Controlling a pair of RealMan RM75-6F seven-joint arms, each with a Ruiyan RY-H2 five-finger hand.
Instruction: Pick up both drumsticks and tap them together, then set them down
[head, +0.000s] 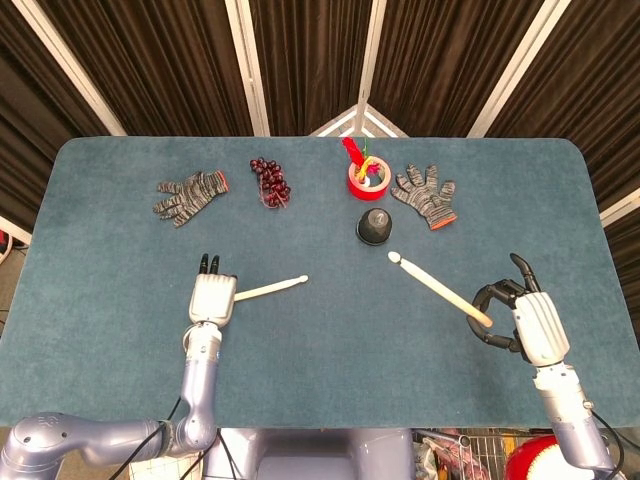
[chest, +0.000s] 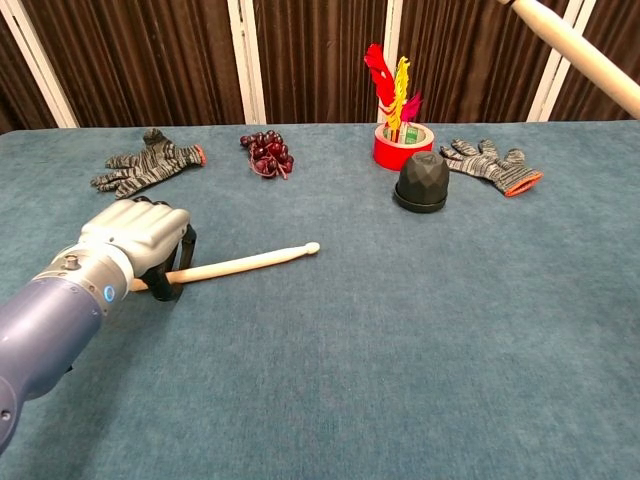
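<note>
One pale wooden drumstick lies on the blue table with its tip pointing right. My left hand covers its butt end. In the chest view the left hand has its fingers curled around that drumstick, whose tip stays low by the cloth. My right hand grips the butt of the second drumstick, holding it off the table with the tip angled toward the table's middle. In the chest view only this raised drumstick shows, crossing the top right corner. The right hand itself is out of that frame.
Along the back of the table lie a striped grey glove, a bunch of dark grapes, a roll of red tape with feathers, a second grey glove and a black faceted dome.
</note>
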